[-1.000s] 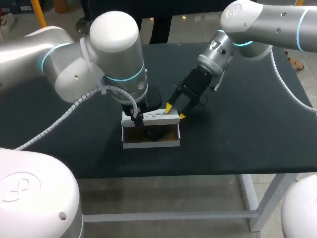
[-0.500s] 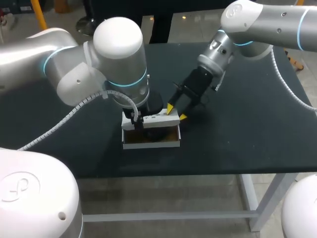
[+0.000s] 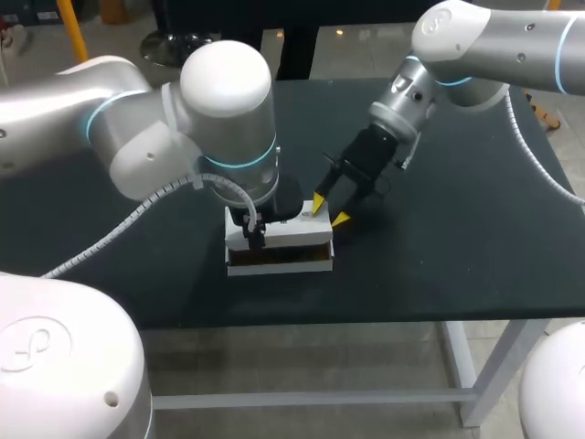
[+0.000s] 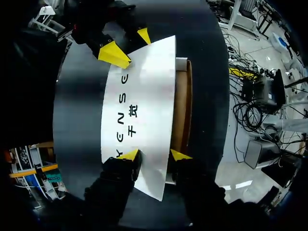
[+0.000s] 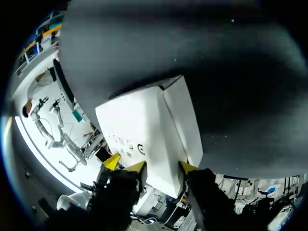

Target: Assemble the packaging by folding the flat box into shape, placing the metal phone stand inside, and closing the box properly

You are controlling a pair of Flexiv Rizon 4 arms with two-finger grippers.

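On the bench (image 3: 457, 238), closing the box (image 3: 279, 265) lid (image 4: 139, 96), with left claw (image 4: 155, 155) and right claw (image 3: 329, 210) spread astride it; next, likely pressing flat, tucking in.

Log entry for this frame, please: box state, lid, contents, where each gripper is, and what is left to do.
box: white cardboard box with brown inside, on the dark table
lid: white lid flap tilted over the opening, not shut
contents: metal phone stand not discernible
left gripper: at the lid's left end
right gripper: open, at the lid's right end
left to do: press the lid fully closed
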